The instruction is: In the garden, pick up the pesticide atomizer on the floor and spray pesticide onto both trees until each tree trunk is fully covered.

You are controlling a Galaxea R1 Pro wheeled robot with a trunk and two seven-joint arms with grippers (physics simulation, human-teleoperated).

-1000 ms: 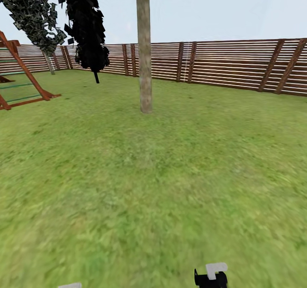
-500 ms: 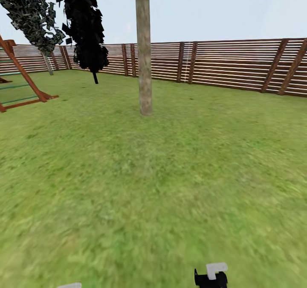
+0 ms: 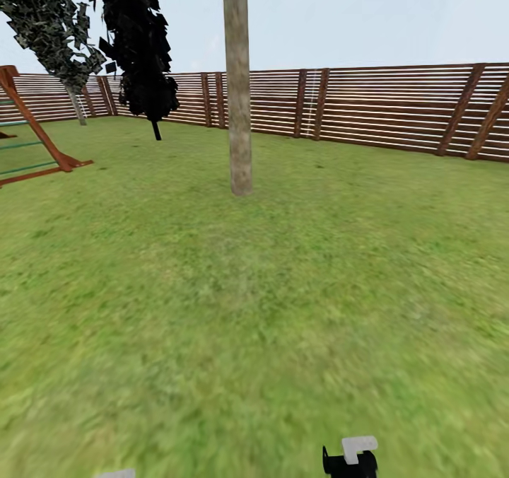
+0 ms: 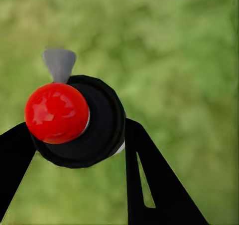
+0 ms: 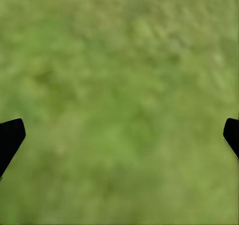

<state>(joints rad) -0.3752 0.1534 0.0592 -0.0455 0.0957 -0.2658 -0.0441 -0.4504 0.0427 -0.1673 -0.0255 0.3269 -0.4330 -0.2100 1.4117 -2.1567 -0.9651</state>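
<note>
A tree with a thick, bare, mottled grey-brown trunk stands straight ahead on the garden lawn, several metres off, with its blocky leaves at the top edge of the head view. In the left wrist view the pesticide atomizer, a dark round bottle with a red cap and a light-grey nozzle, sits between the black fingers of my left gripper, which is shut on it over the grass. My right gripper is open with only grass between its fingers. It shows in the head view as a black block with a white tab.
A brown slatted fence rings the lawn behind the tree. Two dark columnar trees lean at the far left. A red-brown wooden play frame stands at the left edge. Open grass lies between me and the trunk.
The whole head view has crept forward: the trunk looks slightly nearer and the play frame has slid toward the left edge. Both grippers keep their places in the view.
</note>
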